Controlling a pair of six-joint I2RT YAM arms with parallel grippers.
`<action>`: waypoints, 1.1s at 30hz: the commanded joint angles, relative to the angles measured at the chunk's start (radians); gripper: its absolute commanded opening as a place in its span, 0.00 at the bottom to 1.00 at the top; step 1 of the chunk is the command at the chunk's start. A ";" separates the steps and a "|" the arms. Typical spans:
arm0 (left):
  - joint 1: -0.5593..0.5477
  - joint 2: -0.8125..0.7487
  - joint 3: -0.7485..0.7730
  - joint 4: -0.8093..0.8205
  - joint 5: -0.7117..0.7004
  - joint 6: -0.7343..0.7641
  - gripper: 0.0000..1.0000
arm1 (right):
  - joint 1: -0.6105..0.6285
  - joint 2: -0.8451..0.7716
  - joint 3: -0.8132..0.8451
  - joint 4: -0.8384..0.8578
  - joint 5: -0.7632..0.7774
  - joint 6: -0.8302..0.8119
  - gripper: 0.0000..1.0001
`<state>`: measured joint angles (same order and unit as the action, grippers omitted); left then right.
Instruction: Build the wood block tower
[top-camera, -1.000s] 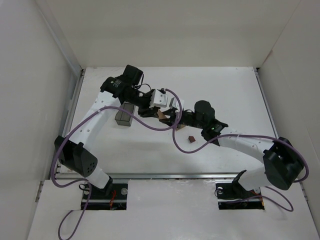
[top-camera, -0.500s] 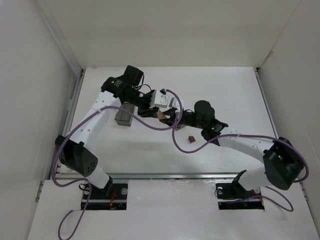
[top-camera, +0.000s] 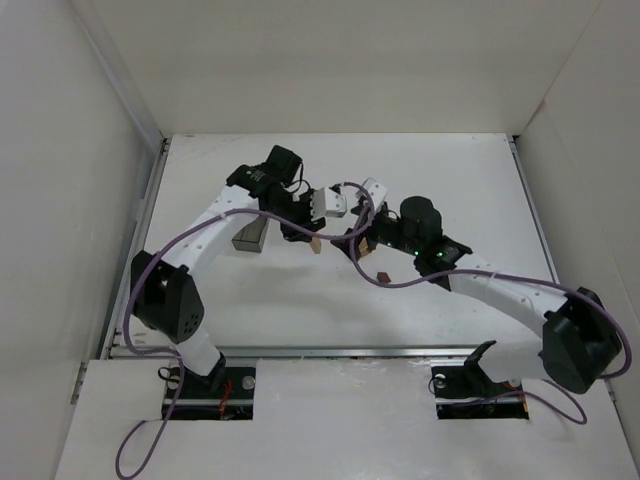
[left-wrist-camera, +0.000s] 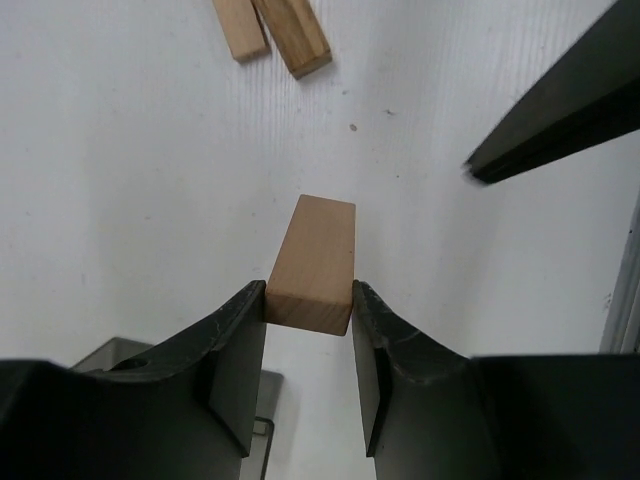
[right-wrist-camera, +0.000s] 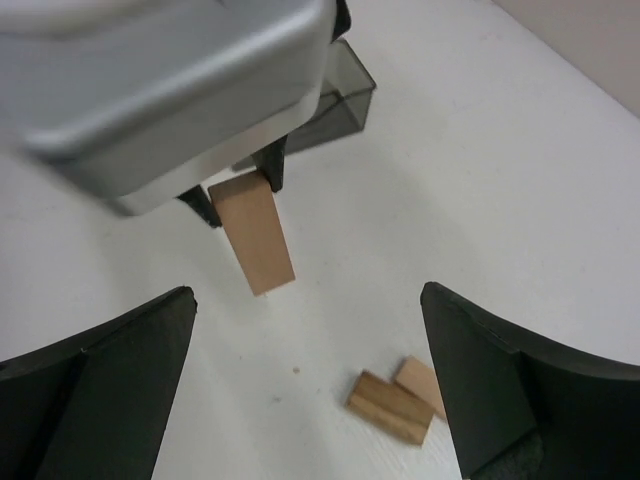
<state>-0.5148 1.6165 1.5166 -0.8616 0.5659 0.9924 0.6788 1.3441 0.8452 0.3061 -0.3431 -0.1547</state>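
Observation:
My left gripper (left-wrist-camera: 310, 300) is shut on one end of a light-tan wooden block (left-wrist-camera: 315, 258), which points down toward the white table. In the top view this block (top-camera: 315, 244) hangs under the left gripper (top-camera: 313, 236) near the table's middle. My right gripper (right-wrist-camera: 308, 295) is open and empty, facing the held block (right-wrist-camera: 253, 233) from a short distance; from above the right gripper (top-camera: 358, 243) sits just right of it. Two more tan blocks (right-wrist-camera: 392, 407) lie flat side by side on the table below. A small dark reddish-brown block (top-camera: 383, 276) lies nearer the front.
A dark translucent grey box (top-camera: 250, 235) stands left of the grippers, also in the right wrist view behind the left gripper (right-wrist-camera: 335, 105). Purple cables loop over both arms. White walls close in the table on three sides.
The right gripper has opened wide and let go of the tan block. The block stays in the left gripper. Both wrists have shifted slightly right.

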 joint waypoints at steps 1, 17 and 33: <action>0.009 0.045 -0.027 0.082 -0.083 -0.078 0.04 | -0.027 -0.117 -0.038 -0.077 0.061 0.058 1.00; -0.100 0.175 -0.093 0.190 -0.304 -0.141 0.03 | -0.078 -0.413 -0.172 -0.206 0.406 0.184 1.00; -0.131 0.184 -0.093 0.199 -0.298 -0.144 0.34 | -0.078 -0.409 -0.173 -0.254 0.294 0.143 1.00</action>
<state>-0.6353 1.8164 1.4326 -0.6453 0.2581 0.8452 0.6025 0.9249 0.6579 0.0444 0.0166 0.0071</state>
